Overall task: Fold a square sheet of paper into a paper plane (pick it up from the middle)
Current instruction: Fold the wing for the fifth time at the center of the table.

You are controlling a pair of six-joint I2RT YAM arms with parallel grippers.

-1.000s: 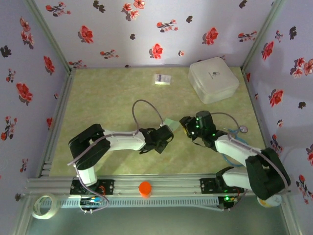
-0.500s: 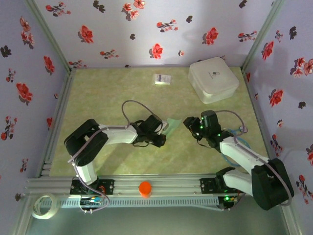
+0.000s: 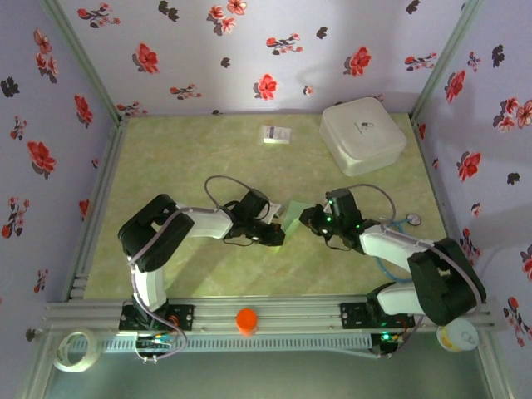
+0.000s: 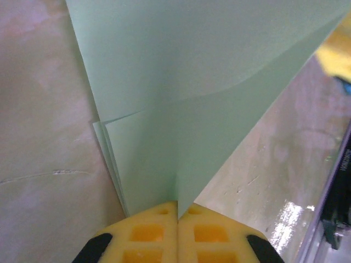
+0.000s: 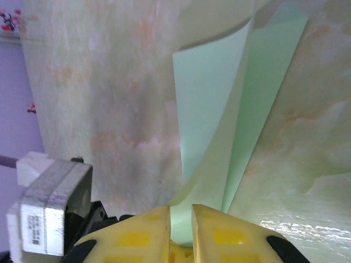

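Found the green sheet [image 3: 293, 218] about mid-worktop [image 3: 166, 166], wedged right between the left claw [image 3: 273, 234] and the right claw [image 3: 308, 218], well apart from the white box [image 3: 363, 135] and the little printed card [image 3: 276, 135] at the far edge. Already folded into a few layers, going by the left wrist cam: pinched by its narrow end in the left claw [image 4: 177, 208], with the yellow pads [image 4: 148, 233] pressed flat together on it, then fanning wider going away from that claw, with stepped layer edges down the left side. On the right wrist cam, runs as a long strip straight away from the right claw [image 5: 181, 219], with one flap curling up and a squared-off far end at top right. Slips down into a thin gap between those yellow fingers [image 5: 137, 238]; can't tell if properly gripped or just nearly closed around it. Seen from above, stretches roughly near-to-far, leaning a bit rightward at the far end, near end right by the left claw.
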